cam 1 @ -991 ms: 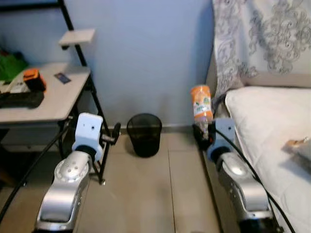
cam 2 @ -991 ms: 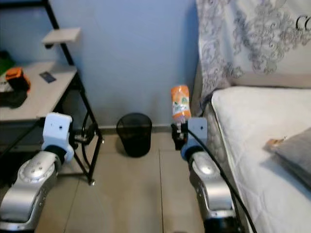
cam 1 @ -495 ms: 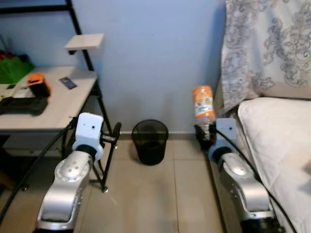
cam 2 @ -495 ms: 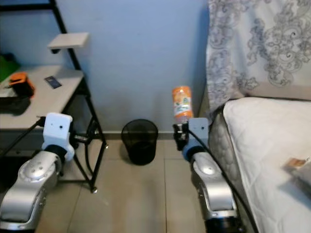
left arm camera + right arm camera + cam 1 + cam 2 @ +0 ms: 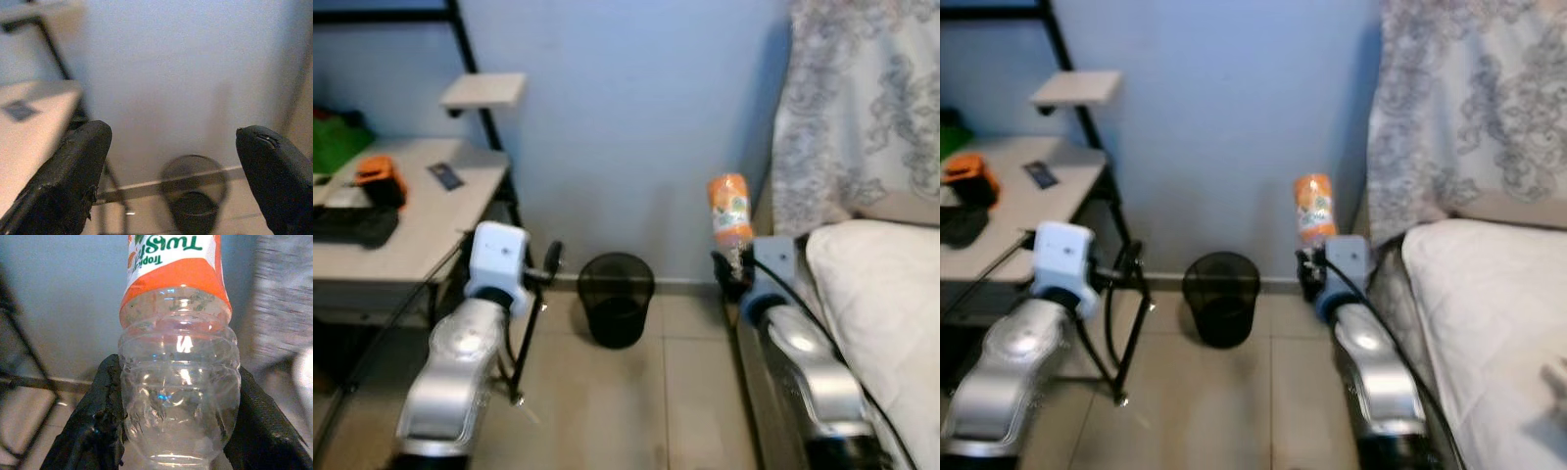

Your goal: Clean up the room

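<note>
My right gripper point(image 5: 734, 269) is shut on an empty clear plastic bottle point(image 5: 729, 210) with an orange label, held upside down beside the bed. In the right wrist view both black fingers point(image 5: 93, 431) press the bottle's point(image 5: 178, 377) ribbed clear body. A black mesh wastebasket point(image 5: 617, 299) stands on the tiled floor against the blue wall, to the left of the bottle. My left gripper point(image 5: 548, 262) is held out at the desk's edge, open with nothing in it; the left wrist view shows its fingers point(image 5: 73, 171) wide apart with the wastebasket point(image 5: 194, 196) between them, farther off.
A desk point(image 5: 421, 211) on black legs stands at the left with a dark keyboard point(image 5: 352, 225), an orange object point(image 5: 380, 176) and a small card on it. A white bed point(image 5: 886, 294) and patterned curtain point(image 5: 867, 108) fill the right. Tiled floor point(image 5: 607, 392) lies ahead.
The whole view has shifted, so the camera has moved; the wastebasket now sits nearer the middle. The bottle stays held in my right gripper and the left gripper stays open.
</note>
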Controlling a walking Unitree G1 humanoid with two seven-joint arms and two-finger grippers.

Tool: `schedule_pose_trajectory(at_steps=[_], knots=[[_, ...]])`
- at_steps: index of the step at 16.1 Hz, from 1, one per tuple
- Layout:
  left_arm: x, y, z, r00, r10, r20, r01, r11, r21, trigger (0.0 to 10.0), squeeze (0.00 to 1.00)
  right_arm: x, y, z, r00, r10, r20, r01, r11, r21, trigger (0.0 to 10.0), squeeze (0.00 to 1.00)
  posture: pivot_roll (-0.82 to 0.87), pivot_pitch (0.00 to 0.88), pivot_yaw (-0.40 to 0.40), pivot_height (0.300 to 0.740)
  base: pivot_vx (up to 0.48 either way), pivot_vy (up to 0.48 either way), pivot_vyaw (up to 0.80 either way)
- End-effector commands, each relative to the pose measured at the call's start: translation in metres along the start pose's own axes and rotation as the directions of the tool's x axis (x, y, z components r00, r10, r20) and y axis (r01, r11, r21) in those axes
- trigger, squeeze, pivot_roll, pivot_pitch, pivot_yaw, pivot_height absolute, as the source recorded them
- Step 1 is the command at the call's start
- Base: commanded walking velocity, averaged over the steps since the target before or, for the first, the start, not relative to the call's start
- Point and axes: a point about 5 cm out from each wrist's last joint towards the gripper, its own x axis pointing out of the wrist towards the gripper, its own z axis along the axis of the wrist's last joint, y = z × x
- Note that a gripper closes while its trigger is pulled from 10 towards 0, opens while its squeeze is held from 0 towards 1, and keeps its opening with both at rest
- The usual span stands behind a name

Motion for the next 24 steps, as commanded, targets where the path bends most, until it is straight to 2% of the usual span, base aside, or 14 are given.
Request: schedule_pose_trajectory(at_steps=[1,2,5,7,24], knots=[[0.0006,0.0048,0.0035,1.0,0.01,0.013,-0.011,1.0,0.025,10.0,0.0,0.0003,-0.001,0.0091,1.0,-0.013,0.027,0.013,1.0,0.0,10.0,0.0,0.03,0.0,0.015,0.74,0.341,0.0,0.0],[0.0002,0.0041,0.0027,1.0,0.008,0.011,-0.008,1.0,0.023,10.0,0.0,0.0006,-0.0038,0.008,0.999,-0.029,0.017,0.029,0.999,-0.02,10.0,0.0,0.03,0.0,0.015,0.74,0.341,0.0,0.0],[-0.0002,0.0036,0.0006,1.0,0.001,0.005,-0.001,1.0,0.024,10.0,0.0,0.0001,-0.0009,0.0074,1.0,0.001,0.018,-0.001,1.0,0.022,10.0,0.0,0.03,0.0,0.016,0.74,0.34,0.0,0.0],[0.0005,0.0042,0.0023,1.0,-0.003,0.009,0.002,0.999,0.042,10.0,0.0,0.0005,-0.0013,0.0091,0.999,-0.013,0.03,0.013,1.0,-0.006,10.0,0.0,0.03,0.0,0.011,0.74,0.338,0.0,0.0],[-0.0017,0.005,0.0031,1.0,-0.026,0.011,0.026,0.998,0.058,10.0,0.0,-0.0011,0.004,0.0068,1.0,0.013,0.017,-0.013,1.0,-0.006,10.0,0.0,0.04,0.0,0.009,0.74,0.34,0.0,0.0]])
